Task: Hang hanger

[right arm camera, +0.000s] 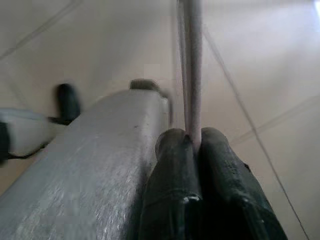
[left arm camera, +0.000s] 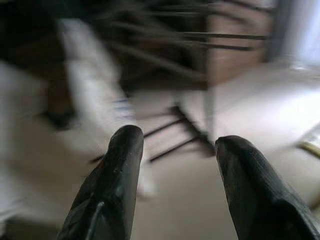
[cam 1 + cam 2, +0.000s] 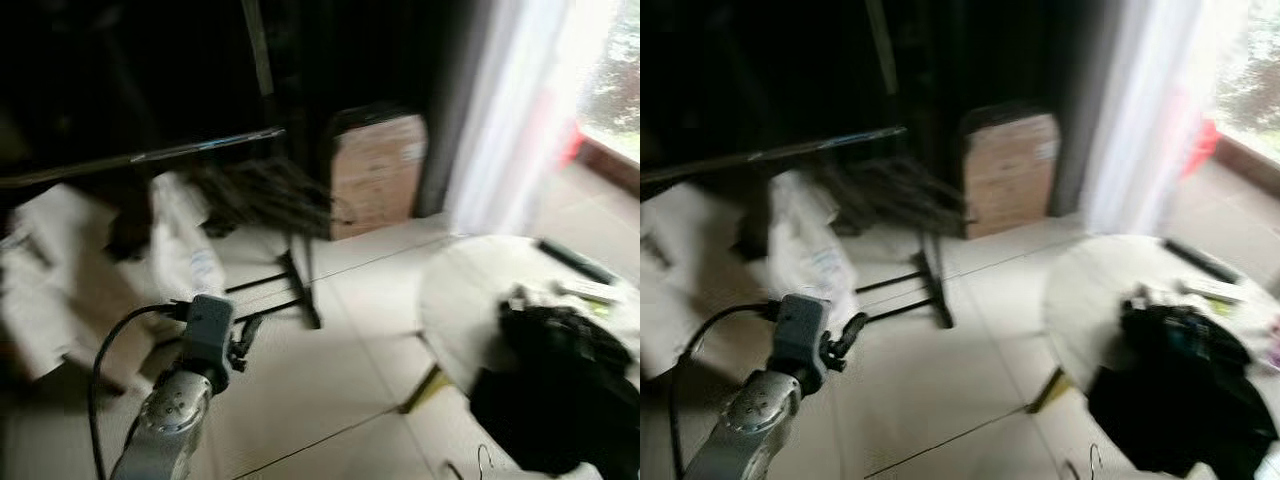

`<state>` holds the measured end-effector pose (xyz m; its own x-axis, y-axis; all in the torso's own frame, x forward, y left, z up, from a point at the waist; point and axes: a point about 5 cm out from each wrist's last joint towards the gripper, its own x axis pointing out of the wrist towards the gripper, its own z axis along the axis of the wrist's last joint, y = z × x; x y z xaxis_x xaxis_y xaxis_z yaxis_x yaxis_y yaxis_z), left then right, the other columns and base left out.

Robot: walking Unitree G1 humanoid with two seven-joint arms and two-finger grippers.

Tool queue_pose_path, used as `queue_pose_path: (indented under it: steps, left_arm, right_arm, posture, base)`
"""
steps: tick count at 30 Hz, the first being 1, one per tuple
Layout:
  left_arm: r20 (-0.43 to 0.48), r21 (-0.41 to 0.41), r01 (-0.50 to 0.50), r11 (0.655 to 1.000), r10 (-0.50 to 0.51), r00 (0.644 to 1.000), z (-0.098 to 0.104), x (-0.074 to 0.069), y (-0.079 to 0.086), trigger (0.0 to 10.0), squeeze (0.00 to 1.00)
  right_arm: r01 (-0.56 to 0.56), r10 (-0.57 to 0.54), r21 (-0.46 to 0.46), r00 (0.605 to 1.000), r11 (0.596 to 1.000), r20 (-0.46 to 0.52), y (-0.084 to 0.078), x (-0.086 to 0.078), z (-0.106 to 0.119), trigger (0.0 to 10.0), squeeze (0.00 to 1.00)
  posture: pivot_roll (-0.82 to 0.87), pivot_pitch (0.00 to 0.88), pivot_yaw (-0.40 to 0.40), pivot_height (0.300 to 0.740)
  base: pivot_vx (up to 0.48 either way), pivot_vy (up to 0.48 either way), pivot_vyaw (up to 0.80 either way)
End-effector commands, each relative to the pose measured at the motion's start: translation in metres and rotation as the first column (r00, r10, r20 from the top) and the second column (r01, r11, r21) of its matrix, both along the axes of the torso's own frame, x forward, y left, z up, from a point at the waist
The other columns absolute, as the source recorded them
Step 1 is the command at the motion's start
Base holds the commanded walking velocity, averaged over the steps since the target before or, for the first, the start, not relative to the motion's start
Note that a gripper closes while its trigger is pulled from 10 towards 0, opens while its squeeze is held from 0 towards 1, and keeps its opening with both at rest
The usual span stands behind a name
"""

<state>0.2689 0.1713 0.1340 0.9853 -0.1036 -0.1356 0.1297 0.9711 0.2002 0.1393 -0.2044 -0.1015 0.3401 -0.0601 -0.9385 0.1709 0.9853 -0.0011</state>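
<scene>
In the right wrist view my right gripper point(image 1: 192, 137) is shut on a thin pale pink bar of the hanger point(image 1: 190, 60), which runs straight out from the fingertips over the tiled floor. A small wire hook point(image 3: 483, 460) shows at the bottom edge of the left eye view. My left gripper point(image 3: 246, 338) is held out low on the left, and its fingers point(image 2: 125, 150) stand open with nothing between them. It faces the dark clothes rack, whose rail point(image 3: 150, 155) crosses the back left above black floor feet point(image 3: 300, 290).
A round white table point(image 3: 460, 290) stands at the right with a heap of black clothes point(image 3: 560, 380) and small items. A cardboard box point(image 3: 375, 170) sits against the back wall beside a white curtain point(image 3: 510, 110). White clothes hang from the rack. All views are blurred.
</scene>
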Motion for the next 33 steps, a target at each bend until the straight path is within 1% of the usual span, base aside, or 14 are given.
queue_pose_path:
  steps: [1, 9, 17, 19, 20, 22, 24, 25, 28, 29, 30, 31, 32, 33]
  left_arm:
    - [-0.009, -0.002, 0.01, 1.0, -0.01, 1.0, -0.002, -0.001, -0.004, 10.0, 0.0]
    - [-0.006, 0.004, 0.016, 1.0, -0.016, 1.0, -0.001, 0.001, -0.005, 10.0, 0.0]
    - [-0.021, 0.006, 0.076, 0.997, -0.076, 0.997, -0.004, 0.0, -0.013, 10.0, 0.0]
    - [-0.032, 0.003, 0.087, 0.996, -0.087, 0.996, -0.006, 0.001, -0.013, 10.0, 0.0]
    - [-0.032, 0.003, 0.087, 0.996, -0.087, 0.996, -0.006, 0.001, -0.013, 10.0, 0.0]
    - [-0.049, 0.009, 0.136, 0.991, -0.135, 0.99, -0.008, 0.001, -0.013, 10.0, 0.0]
    - [-0.052, 0.013, 0.145, 0.989, -0.144, 0.988, -0.009, 0.001, -0.013, 10.0, 0.0]
    - [-0.06, 0.031, 0.195, 0.98, -0.193, 0.979, -0.009, 0.002, -0.014, 10.0, 0.0]
    - [-0.069, 0.037, 0.232, 0.972, -0.229, 0.971, -0.009, 0.003, -0.014, 10.0, 0.0]
    - [-0.083, 0.05, 0.3, 0.953, -0.295, 0.952, -0.008, 0.004, -0.014, 10.0, 0.0]
    - [-0.083, 0.05, 0.3, 0.953, -0.295, 0.952, -0.008, 0.004, -0.014, 10.0, 0.0]
    - [-0.093, 0.059, 0.333, 0.941, -0.327, 0.941, -0.008, 0.004, -0.013, 10.0, 0.0]
    - [-0.105, 0.066, 0.362, 0.93, -0.354, 0.929, -0.008, 0.004, -0.012, 10.0, 0.0]
    - [-0.123, 0.077, 0.405, 0.911, -0.395, 0.91, -0.009, 0.004, -0.012, 10.0, 0.0]
  right_arm:
    - [-0.029, 0.029, 0.024, 1.0, 0.999, -0.008, 0.009, -0.002, -0.002, 10.0, 0.0]
    - [-0.063, 0.062, 0.036, 0.998, 0.997, 0.026, 0.019, 0.01, 0.001, 10.0, 0.0]
    - [-0.101, 0.099, 0.032, 0.993, 0.994, 0.063, 0.025, 0.022, 0.005, 10.0, 0.0]
    - [-0.118, 0.114, 0.039, 0.989, 0.992, 0.097, 0.028, 0.032, 0.009, 10.0, 0.0]
    - [-0.118, 0.114, 0.039, 0.989, 0.992, 0.097, 0.028, 0.032, 0.009, 10.0, 0.0]
    - [-0.124, 0.114, 0.053, 0.981, 0.991, 0.16, 0.031, 0.048, 0.016, 10.0, 0.0]
    - [-0.131, 0.12, 0.052, 0.978, 0.99, 0.173, 0.032, 0.052, 0.018, 10.0, 0.0]
    - [-0.172, 0.16, 0.039, 0.965, 0.984, 0.207, 0.033, 0.062, 0.023, 10.0, 0.0]
    - [-0.21, 0.2, 0.025, 0.953, 0.977, 0.226, 0.021, 0.059, 0.024, 10.0, 0.0]
    - [-0.301, 0.292, -0.009, 0.917, 0.954, 0.271, 0.013, 0.071, 0.033, 10.0, 0.0]
    - [-0.301, 0.292, -0.009, 0.917, 0.954, 0.271, 0.013, 0.071, 0.033, 10.0, 0.0]
    - [-0.344, 0.336, -0.025, 0.894, 0.938, 0.295, 0.013, 0.08, 0.038, 10.0, 0.0]
    - [-0.393, 0.385, -0.04, 0.867, 0.919, 0.316, 0.014, 0.089, 0.044, 10.0, 0.0]
    - [-0.47, 0.461, -0.06, 0.819, 0.88, 0.342, 0.016, 0.099, 0.052, 10.0, 0.0]
  posture:
    - [0.08, 0.121, 0.031, 0.74]
    - [0.09, 0.12, 0.031, 0.74]
    - [0.09, 0.116, 0.027, 0.74]
    - [0.09, 0.113, 0.026, 0.74]
    - [0.09, 0.113, 0.026, 0.74]
    - [0.09, 0.113, 0.025, 0.74]
    - [0.09, 0.113, 0.025, 0.74]
    - [0.09, 0.109, 0.021, 0.74]
    - [0.09, 0.109, 0.021, 0.74]
    - [0.09, 0.105, 0.018, 0.74]
    - [0.09, 0.105, 0.018, 0.74]
    - [0.09, 0.104, 0.018, 0.74]
    - [0.09, 0.103, 0.018, 0.74]
    - [0.09, 0.1, 0.016, 0.74]
  base:
    - [0.0, 0.398, 0.8]
    - [0.0, 0.368, 0.8]
    - [0.0, 0.0, 0.8]
    - [0.0, 0.0, 0.25]
    - [0.0, 0.0, 0.0]
    - [0.0, 0.0, 0.0]
    - [0.0, 0.0, 0.0]
    - [0.0, 0.0, 0.0]
    - [0.0, 0.0, 0.0]
    - [0.0, 0.0, 0.0]
    - [0.0, 0.0, 0.0]
    - [0.0, 0.0, 0.0]
    - [0.0, 0.0, 0.0]
    - [0.0, 0.0, 0.0]
